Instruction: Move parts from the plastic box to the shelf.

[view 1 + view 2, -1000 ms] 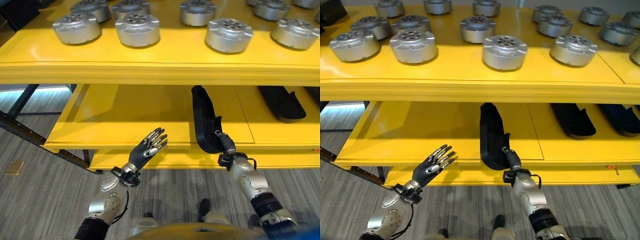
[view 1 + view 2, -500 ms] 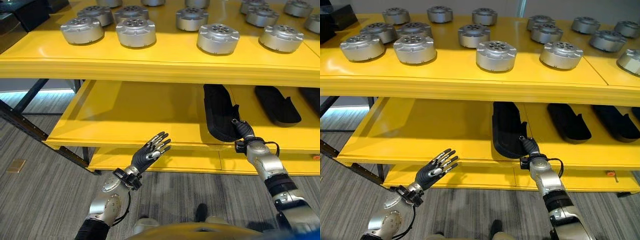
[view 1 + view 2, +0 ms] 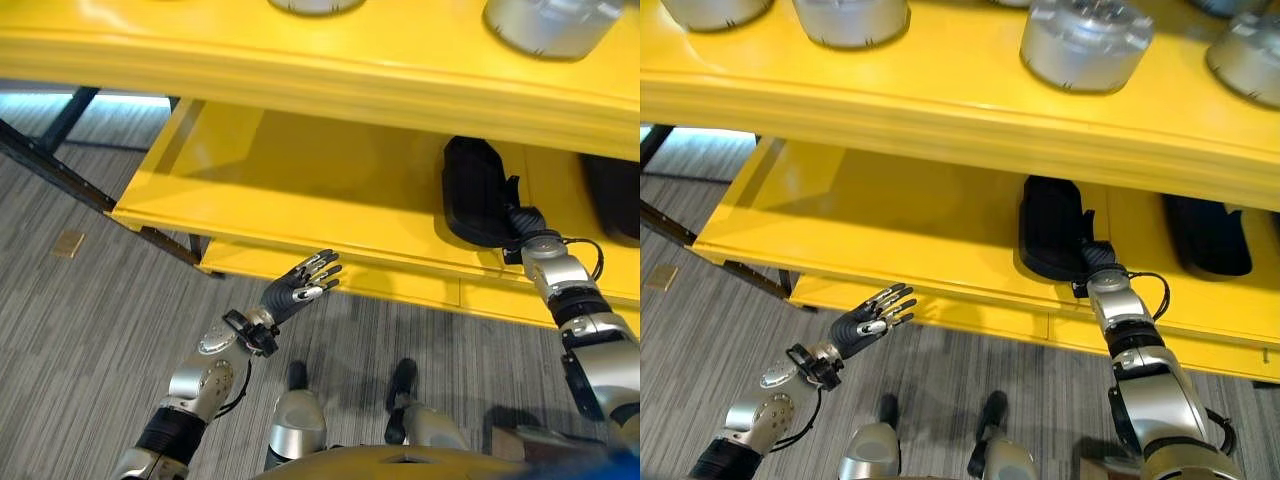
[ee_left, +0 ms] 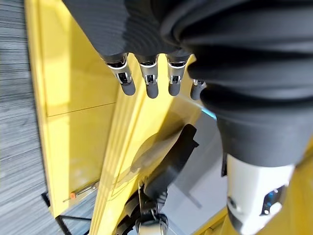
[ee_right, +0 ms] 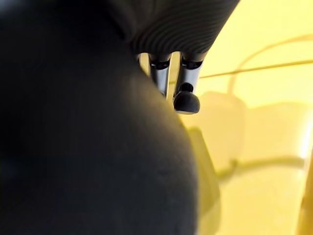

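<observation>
The left hand point(image 3: 298, 290) hung low with its fingers point(image 4: 148, 84) straight and spread, palm open. The right arm reached forward, its right hand point(image 3: 1097, 258) extended, the fingers closed on a black part.

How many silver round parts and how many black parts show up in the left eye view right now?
Silver round parts: 2
Black parts: 2
Total: 4

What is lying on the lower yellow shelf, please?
A black part is tilted up at the lower shelf, held by the right hand at its near end. Another black part lies further right.
</observation>
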